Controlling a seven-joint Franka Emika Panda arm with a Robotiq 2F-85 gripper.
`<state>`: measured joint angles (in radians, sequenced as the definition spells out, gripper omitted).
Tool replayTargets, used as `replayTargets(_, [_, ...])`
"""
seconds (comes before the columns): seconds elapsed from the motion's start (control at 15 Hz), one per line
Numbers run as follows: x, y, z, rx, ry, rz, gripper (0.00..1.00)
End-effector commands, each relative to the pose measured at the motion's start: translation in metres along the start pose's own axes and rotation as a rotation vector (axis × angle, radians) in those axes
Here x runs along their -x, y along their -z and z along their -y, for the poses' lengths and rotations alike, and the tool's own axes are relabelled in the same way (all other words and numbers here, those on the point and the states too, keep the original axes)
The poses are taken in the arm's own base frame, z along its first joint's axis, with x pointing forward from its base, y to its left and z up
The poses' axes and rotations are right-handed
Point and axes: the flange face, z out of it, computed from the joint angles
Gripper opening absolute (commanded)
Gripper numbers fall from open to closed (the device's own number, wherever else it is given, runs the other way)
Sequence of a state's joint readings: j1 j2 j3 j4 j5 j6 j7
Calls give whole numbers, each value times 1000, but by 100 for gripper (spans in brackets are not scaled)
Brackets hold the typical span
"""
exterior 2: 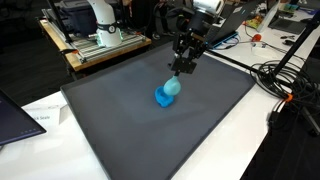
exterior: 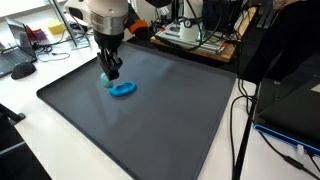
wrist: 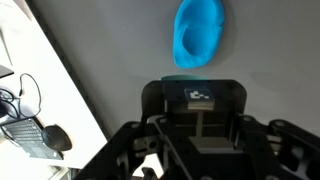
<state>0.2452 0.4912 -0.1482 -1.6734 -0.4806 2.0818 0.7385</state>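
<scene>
Quick count, all placed against the mat [exterior: 150,125].

- Mat: 1, dark grey, on the white surface [exterior: 30,120].
- Blue object [exterior: 124,89]: 1, lay on the mat toward its far edge. It was the only loose item there in both exterior views.
- Robot arm [exterior: 105,15]: 1, above the mat.
- Claw [exterior: 112,72]: 1, right by the blue object.
- Mouse [wrist: 58,137]: 1, off the mat in the wrist view.
- Keyboard [wrist: 22,140]: 1, beyond the mouse.
- Black cables [exterior 2: 285,85]: several beside the mat, too tangled to count.
</scene>
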Motion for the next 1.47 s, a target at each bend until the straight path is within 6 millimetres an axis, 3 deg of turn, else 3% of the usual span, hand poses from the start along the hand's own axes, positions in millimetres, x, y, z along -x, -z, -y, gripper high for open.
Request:
replayTargets(0.0, [1, 6, 5, 37, 5, -8, 22])
replayTargets(0.73, [29, 55, 63, 291, 156, -111, 22])
replayTargets(0.93, [38, 56, 83, 339, 174, -116, 22])
replayTargets(1.4, [57, 35, 130, 473, 214, -99, 22])
